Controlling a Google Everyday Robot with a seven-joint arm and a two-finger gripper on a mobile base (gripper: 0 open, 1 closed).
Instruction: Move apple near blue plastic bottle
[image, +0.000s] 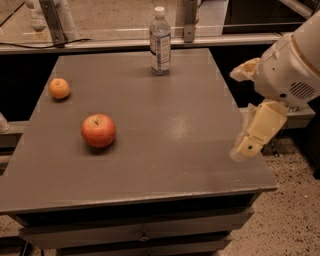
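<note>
The arm (292, 65) behind the hand (241, 111) (by the table's (175, 165) right edge) is cropped.

Gripper (238, 114), fingers (256, 131) seemingly apart, at table's (175, 165) right edge; apple (98, 130) well left.

Lab, speckled floor (295, 215), claw (236, 115) beside table (200, 125)

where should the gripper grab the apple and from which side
Probably across the widest middle of the apple, straight down from above: it is round, sits stem dimple up, and nothing touches its sides. The gripper hangs open by the right edge of the table.
</note>
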